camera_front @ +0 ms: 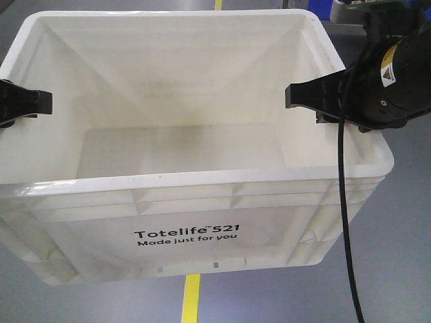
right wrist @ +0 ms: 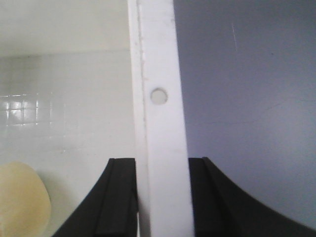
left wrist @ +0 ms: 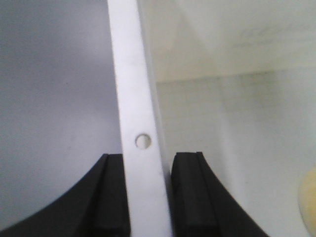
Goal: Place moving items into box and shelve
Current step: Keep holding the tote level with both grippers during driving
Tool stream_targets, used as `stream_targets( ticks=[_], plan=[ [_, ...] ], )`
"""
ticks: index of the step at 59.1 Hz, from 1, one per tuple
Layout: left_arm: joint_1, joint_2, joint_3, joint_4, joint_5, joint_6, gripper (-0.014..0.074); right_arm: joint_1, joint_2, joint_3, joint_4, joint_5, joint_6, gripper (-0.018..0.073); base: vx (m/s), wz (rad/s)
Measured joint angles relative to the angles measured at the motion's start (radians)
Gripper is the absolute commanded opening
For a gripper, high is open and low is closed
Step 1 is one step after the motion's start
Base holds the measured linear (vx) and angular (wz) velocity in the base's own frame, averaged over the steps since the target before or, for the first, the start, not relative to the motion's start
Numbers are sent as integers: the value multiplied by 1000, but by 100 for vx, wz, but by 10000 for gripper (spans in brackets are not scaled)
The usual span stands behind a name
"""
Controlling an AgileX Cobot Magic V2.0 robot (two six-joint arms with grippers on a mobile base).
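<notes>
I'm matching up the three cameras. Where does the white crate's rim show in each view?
Front view: the crate rim rings the upper and middle frame.
Left wrist: a vertical strip at centre, clamped by the left pincer.
Right wrist: a vertical strip at centre, clamped by the right pincer.
Shared landmark: the crate's pale inner floor, seen in all three.

Right gripper (right wrist: 163,165) fingers (right wrist: 121,197) clamp the box (right wrist: 160,54) by its rim, one inside, one outside. Round hole (right wrist: 159,96) in the rim above them. Pale yellow object (right wrist: 22,202) inside the box, unidentifiable.
</notes>
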Motion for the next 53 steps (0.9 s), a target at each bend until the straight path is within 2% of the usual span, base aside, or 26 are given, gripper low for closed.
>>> stream_targets(
  ticks=[53],
  plan=[
    [0, 0, 0, 0, 0, 0, 169, 0, 0, 0, 0, 1, 0, 110, 29, 6]
  ],
)
